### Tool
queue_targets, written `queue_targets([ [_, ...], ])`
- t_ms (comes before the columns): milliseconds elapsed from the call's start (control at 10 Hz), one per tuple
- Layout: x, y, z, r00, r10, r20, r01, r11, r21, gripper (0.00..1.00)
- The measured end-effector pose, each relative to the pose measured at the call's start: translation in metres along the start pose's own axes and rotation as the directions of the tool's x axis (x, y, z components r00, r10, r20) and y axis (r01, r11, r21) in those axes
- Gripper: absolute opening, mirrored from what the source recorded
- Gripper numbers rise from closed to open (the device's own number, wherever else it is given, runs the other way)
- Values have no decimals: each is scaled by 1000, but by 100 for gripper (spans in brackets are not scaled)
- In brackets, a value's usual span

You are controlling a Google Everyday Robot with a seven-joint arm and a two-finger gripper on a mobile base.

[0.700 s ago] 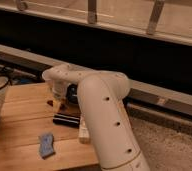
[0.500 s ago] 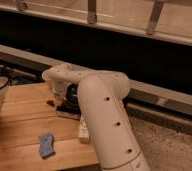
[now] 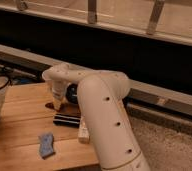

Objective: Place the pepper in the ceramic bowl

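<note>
gripper (image 3: 56,102): low over the wooden table (image 3: 24,107), pointing down; open or closed, cannot tell.
pepper (image 3: 52,105): probably the reddish patch right under the gripper.
ceramic bowl (image 3: 71,93): dark, just beside the gripper, half hidden by the arm (image 3: 106,115).
doing it well: centre over the bowl, release low.

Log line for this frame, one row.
hand low over light wooden table, far half | reddish-orange pepper not discernible | small blue item near front edge, apart from hand

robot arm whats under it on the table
A reddish patch (can't tell if it's a pepper), a dark flat block, a white object and the edge of a dark bowl show. The gripper hangs beside the bowl; the arm covers the rest.
</note>
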Motion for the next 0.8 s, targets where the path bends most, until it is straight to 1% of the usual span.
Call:
queue_targets([
  [100, -3, 0, -6, 1000, -1, -1, 1, 1000, 1, 13],
  [200, -4, 4, -12, 1000, -1, 7, 1, 1000, 16, 13],
  [300, -6, 2, -21, 1000, -1, 18, 1, 999, 44, 13],
  [400, -9, 0, -35, 1000, -1, 28, -1, 997, 77, 13],
  [500, -14, 1, -47, 999, 0, 36, -4, 995, 100, 13],
  [600, -19, -1, -64, 999, 10, 53, -16, 991, 130, 13],
  [800, -17, -11, -92, 997, 27, 73, -39, 983, 178, 13],
])
